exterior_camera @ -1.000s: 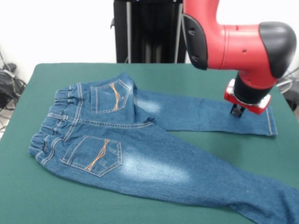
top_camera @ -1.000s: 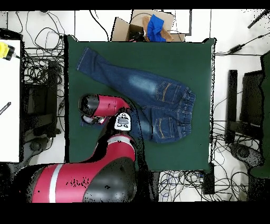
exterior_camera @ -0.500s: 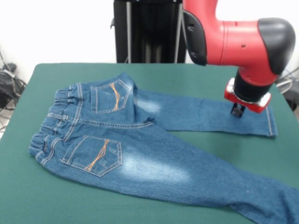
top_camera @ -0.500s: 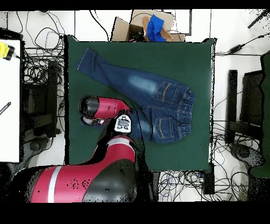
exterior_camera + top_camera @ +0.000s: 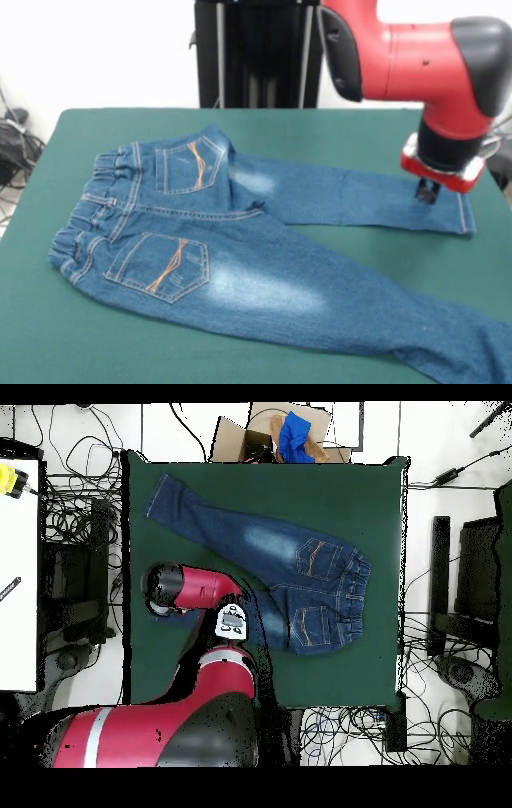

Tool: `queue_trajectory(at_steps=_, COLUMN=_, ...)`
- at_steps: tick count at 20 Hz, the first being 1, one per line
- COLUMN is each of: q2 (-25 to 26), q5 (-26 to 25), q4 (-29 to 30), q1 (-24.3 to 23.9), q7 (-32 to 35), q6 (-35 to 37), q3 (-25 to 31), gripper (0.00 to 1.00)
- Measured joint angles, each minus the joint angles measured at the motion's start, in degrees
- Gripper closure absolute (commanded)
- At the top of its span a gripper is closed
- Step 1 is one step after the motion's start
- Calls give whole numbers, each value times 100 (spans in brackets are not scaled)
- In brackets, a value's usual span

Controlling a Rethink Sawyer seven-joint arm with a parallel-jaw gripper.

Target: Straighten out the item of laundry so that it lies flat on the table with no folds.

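Across the dark green felt-covered table, the small blue denim jeans with orange-stitched back pockets lie seat-up, legs spread apart, apparently to expose remaining folds. The red and black arm's gripper hangs over the hem end of the far leg, moving outward while the leg stays as it lies. Its fingers are closed; whether they are touching the denim cannot be determined.

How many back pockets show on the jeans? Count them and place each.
2. In the front view, one pocket sits on the far half of the jeans, below the waistband; the other pocket sits on the near half. None seems hidden.
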Motion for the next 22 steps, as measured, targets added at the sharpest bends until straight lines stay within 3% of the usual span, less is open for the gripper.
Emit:
queue_trajectory(at_steps=10, q2=-330, q5=834, q4=-248, q1=469, q7=0, q6=2, q3=4, gripper=100)
queue_trajectory(at_steps=22, q2=-130, q5=941, q4=-606, q1=499, q7=0, q6=2, q3=7, gripper=100)
